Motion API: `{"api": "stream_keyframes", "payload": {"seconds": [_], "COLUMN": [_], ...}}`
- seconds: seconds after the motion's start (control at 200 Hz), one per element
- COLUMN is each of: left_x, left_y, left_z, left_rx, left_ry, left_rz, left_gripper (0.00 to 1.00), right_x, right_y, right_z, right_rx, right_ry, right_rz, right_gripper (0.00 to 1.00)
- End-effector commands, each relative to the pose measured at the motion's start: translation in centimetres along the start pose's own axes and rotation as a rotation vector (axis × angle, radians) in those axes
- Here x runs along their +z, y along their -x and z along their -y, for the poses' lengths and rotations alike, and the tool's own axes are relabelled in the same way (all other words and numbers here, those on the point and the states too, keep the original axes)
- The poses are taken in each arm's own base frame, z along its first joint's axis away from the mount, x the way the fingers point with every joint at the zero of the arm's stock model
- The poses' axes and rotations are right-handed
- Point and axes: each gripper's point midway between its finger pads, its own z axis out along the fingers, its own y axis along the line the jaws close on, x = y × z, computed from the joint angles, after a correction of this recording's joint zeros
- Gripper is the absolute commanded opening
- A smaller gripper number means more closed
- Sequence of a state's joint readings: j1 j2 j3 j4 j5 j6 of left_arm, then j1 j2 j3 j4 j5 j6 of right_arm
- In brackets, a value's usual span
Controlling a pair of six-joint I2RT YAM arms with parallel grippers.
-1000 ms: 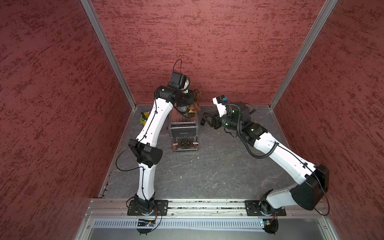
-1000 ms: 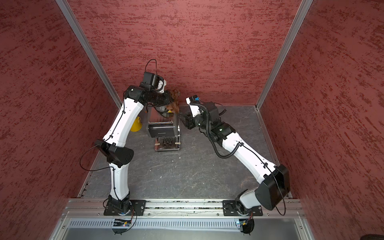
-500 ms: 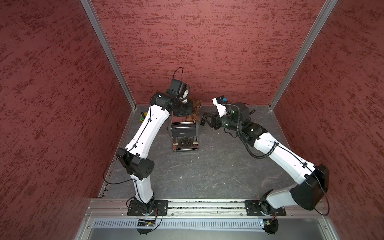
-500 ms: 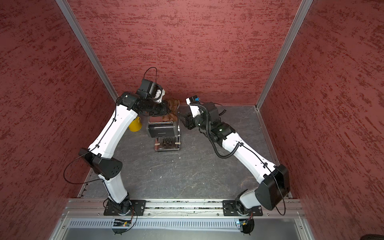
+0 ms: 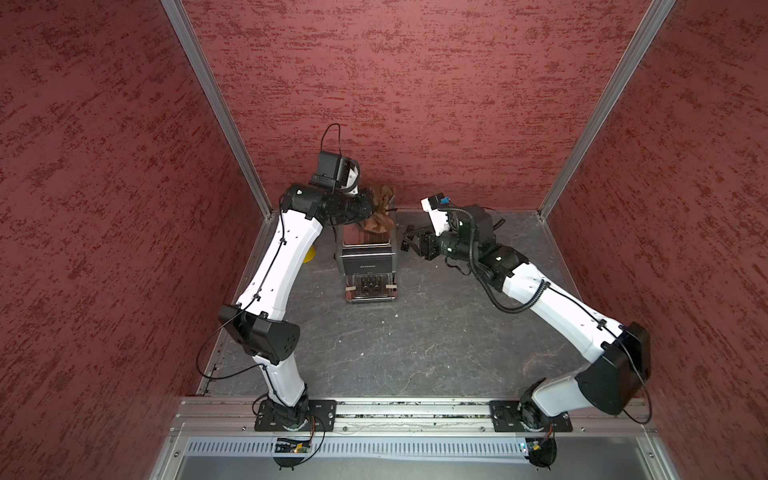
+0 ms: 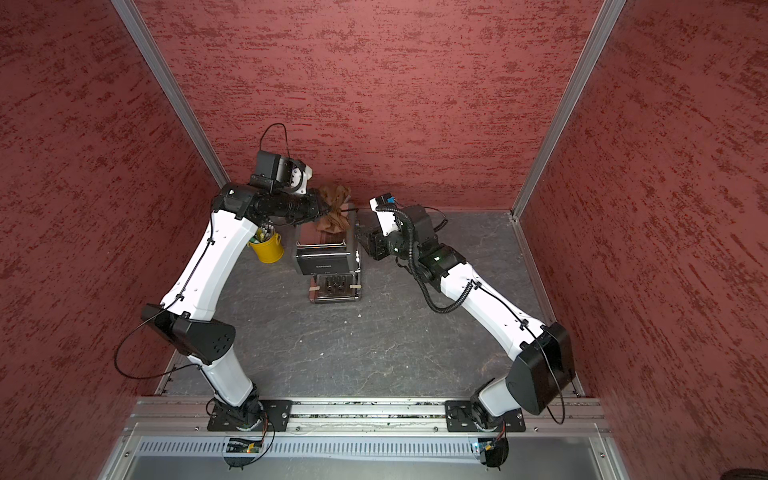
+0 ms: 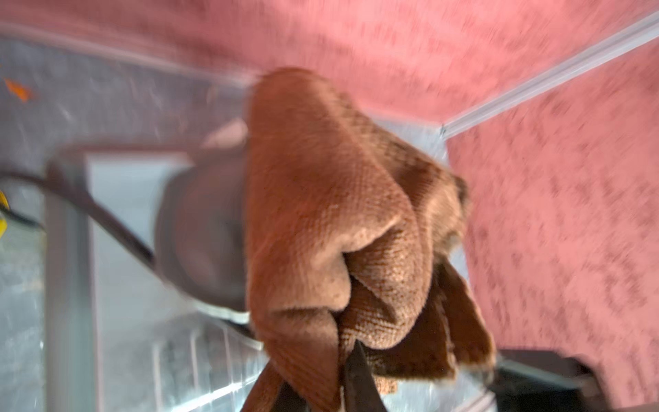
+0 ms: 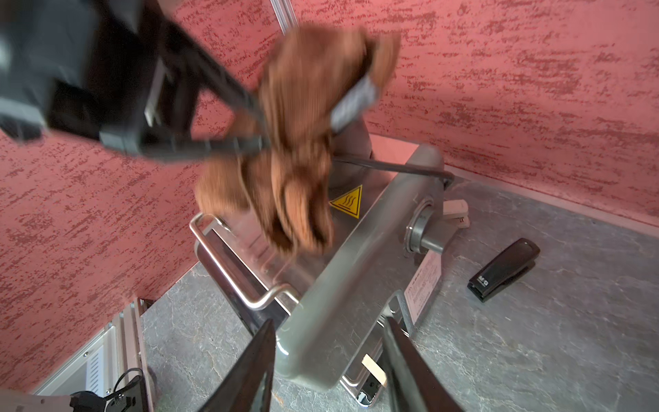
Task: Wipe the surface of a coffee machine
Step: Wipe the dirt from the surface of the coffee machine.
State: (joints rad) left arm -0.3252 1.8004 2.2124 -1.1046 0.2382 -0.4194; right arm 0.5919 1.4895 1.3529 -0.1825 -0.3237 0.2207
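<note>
The coffee machine [image 5: 365, 259] [image 6: 326, 261] stands near the back wall, with its steel drip tray toward me. My left gripper [image 5: 374, 210] [image 7: 321, 374] is shut on a bunched brown cloth [image 6: 334, 208] [image 7: 321, 214]. The cloth [image 8: 299, 160] hangs, blurred, over the machine's top, by the yellow warning sticker [image 8: 346, 201]; contact with the top cannot be told. My right gripper [image 5: 407, 245] [image 8: 330, 321] is at the machine's right side. Its jaws are part open and empty, by the grey body [image 8: 331, 285] at a front upper corner.
A yellow bucket of pens [image 6: 267, 247] stands left of the machine, under my left forearm. A black stapler [image 8: 504, 269] lies on the grey floor to the machine's right. The machine's black cord [image 8: 392, 167] runs off its back. Red walls close in on three sides.
My left arm's elbow has swung outward and lower and its wrist has turned, while the cloth stays over the back of the machine's top. The right arm has not moved.
</note>
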Motion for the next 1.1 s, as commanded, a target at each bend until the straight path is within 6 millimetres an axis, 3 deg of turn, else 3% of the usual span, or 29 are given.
{"api": "stream_keyframes", "payload": {"seconds": [0.0, 0.225, 0.496, 0.731, 0.887, 1.097], "left_x": [0.8, 2.8, 5.2, 6.8, 6.8, 6.8], "left_y": [2.6, 4.7, 3.7, 2.8, 2.5, 2.2], "left_z": [0.9, -3.3, -5.8, -7.7, -9.6, -9.9], "left_rx": [-0.012, -0.075, -0.138, -0.169, -0.129, -0.083], "left_ry": [-0.058, 0.024, -0.015, -0.151, -0.15, -0.224], "left_rz": [0.062, 0.063, -0.047, -0.167, -0.195, -0.225], "left_gripper": [0.0, 0.0, 0.0, 0.0, 0.0, 0.0], "right_x": [-0.2, -0.8, -0.9, -0.7, -0.5, 0.3], "right_y": [1.5, 1.4, 1.2, 1.1, 1.1, 1.0], "right_z": [-0.6, -0.5, -0.6, -0.7, -0.9, -0.5], "right_rx": [-0.002, -0.003, 0.005, 0.009, 0.021, 0.025], "right_ry": [0.023, 0.011, 0.019, 0.027, 0.041, 0.031], "right_rz": [0.034, 0.041, 0.043, 0.033, 0.029, 0.01], "right_gripper": [0.49, 0.49, 0.49, 0.49, 0.49, 0.49]}}
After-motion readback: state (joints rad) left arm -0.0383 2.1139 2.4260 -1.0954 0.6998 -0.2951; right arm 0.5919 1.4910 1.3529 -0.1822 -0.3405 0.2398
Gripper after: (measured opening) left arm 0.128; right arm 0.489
